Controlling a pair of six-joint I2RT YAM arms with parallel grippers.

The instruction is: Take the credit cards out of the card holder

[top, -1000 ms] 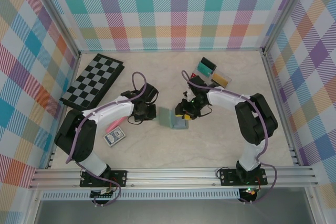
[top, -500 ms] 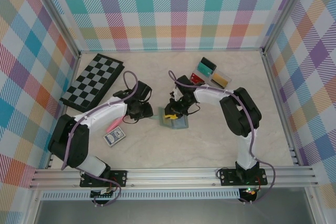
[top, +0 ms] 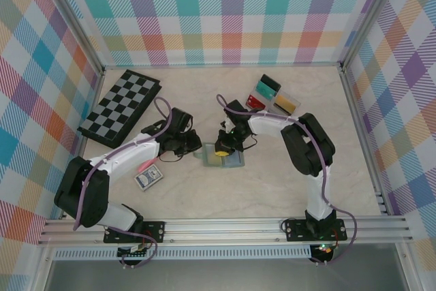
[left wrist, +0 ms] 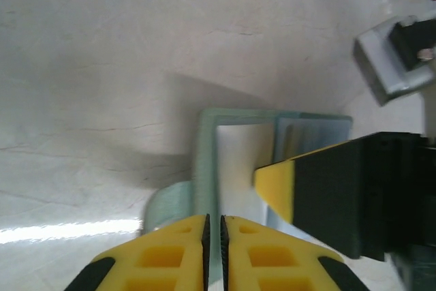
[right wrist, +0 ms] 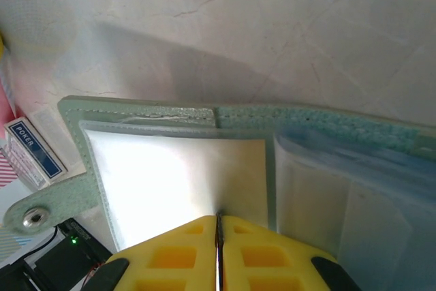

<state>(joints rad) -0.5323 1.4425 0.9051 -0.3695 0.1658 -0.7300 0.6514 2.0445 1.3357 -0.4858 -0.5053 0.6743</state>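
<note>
Left gripper (left wrist: 213, 227) is hovering above the left edge of the card holder (right wrist: 170, 161), and the right gripper (right wrist: 218, 220) has its fingers pressed together on the white inner pocket. Checkered board (top: 119, 105) sits back left. The clear tray (top: 280, 94) with the credit cards (top: 267, 87) is back right, card holder open mid-table, and a little blue card pack (top: 148, 179) near left.
</note>
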